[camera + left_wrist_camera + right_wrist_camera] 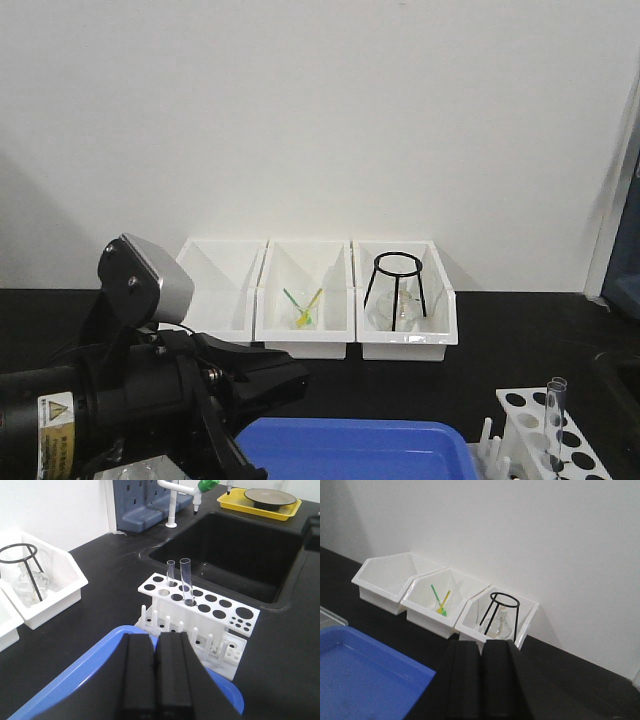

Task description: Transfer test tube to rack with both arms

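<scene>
Two clear test tubes stand upright in holes of the white rack, which sits on the black counter beside the sink. In the front view one test tube shows in the rack at the lower right. My left gripper is shut and empty; it hovers over the blue tray, short of the rack's pegs. That left gripper reaches in from the lower left of the front view. My right gripper is shut and empty, facing the white bins.
Three white bins line the back wall; the right one holds a black tripod stand over a glass flask. The blue tray lies at the front. A deep black sink opens right behind the rack.
</scene>
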